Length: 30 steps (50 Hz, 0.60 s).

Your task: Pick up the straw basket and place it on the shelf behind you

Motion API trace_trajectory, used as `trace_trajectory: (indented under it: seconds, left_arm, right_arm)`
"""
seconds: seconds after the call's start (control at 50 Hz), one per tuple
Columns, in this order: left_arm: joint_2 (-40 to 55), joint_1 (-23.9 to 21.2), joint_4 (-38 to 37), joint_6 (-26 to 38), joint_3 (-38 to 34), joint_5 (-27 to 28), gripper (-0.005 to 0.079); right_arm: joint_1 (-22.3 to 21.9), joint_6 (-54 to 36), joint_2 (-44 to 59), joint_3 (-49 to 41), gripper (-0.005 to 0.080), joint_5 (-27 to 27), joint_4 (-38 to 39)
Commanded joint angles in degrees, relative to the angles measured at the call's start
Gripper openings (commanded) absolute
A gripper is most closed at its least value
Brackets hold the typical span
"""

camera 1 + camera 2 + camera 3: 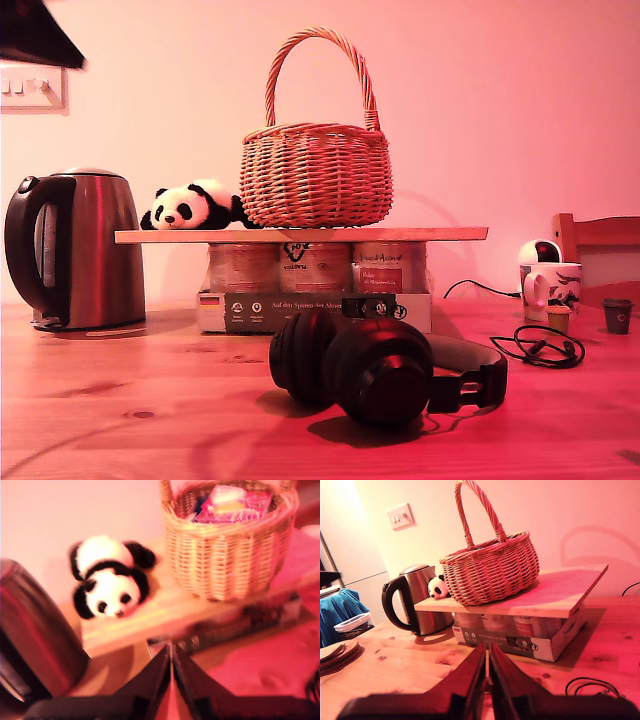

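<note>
The straw basket (315, 175) stands upright on the shelf (300, 235), a thin light-wood plank resting on a box of jars. Its arched handle rises above it. The first wrist view looks down on the basket (230, 555) and shows colourful packets inside, with the shelf (150, 615) under it. My first gripper (171, 647) is shut on nothing, in the air short of the plank's panda end. From the second wrist view the basket (492, 570) sits on the shelf (560, 592); my second gripper (487, 647) is shut, empty, over the tabletop well short of it.
A plush panda (190, 207) lies on the plank beside the basket. A steel kettle (80, 250) stands at the exterior view's left. Black headphones (370, 370) lie in front of the jar box (315, 295). A mug (550, 285), cable (540, 345) and chair back (600, 235) are at that view's right.
</note>
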Motion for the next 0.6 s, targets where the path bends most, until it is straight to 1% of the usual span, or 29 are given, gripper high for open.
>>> trace_trajectory:
  seconds: [0.0, 0.04, 0.1, 0.2, 0.32, 0.42, 0.58]
  left_arm:
    - [-1.73, -0.15, 0.81, -1.09, -2.82, -0.87, -0.0019]
    - [-3.19, -0.15, 0.7, -1.9, -3.5, -1.18, -0.0019]
    - [-5.16, -0.15, 0.17, -2.67, -4.2, -2.03, -0.0019]
    - [-7.28, -0.15, -0.42, -2.64, -4.37, -3.13, -0.0019]
    - [-8.68, -0.15, 0.46, -2.23, -4.37, -3.43, -0.0019]
    - [-9.46, -0.17, -0.13, -2.25, -4.37, -3.39, -0.0019]
    - [-12.63, -0.26, -0.26, -2.25, -4.39, -3.48, -0.0019]
  right_arm:
    - [0.26, -0.02, -0.37, 0.07, -0.0013, 0.2, -0.28]
    - [0.26, -0.98, -0.37, 0.07, -0.0013, 0.98, -0.24]
    - [0.24, -3.1, -0.37, 0.07, -0.0013, 3.69, 0.94]
    - [0.24, -3.61, -0.37, 0.07, -0.0013, 7.93, 2.93]
    - [0.24, -6.19, -0.37, 0.07, -0.0013, 12.17, 2.58]
    - [0.24, -6.05, -0.37, 0.07, -0.0013, 12.63, 1.51]
    - [0.24, -6.03, -0.37, 0.07, -0.0013, 12.66, -2.67]
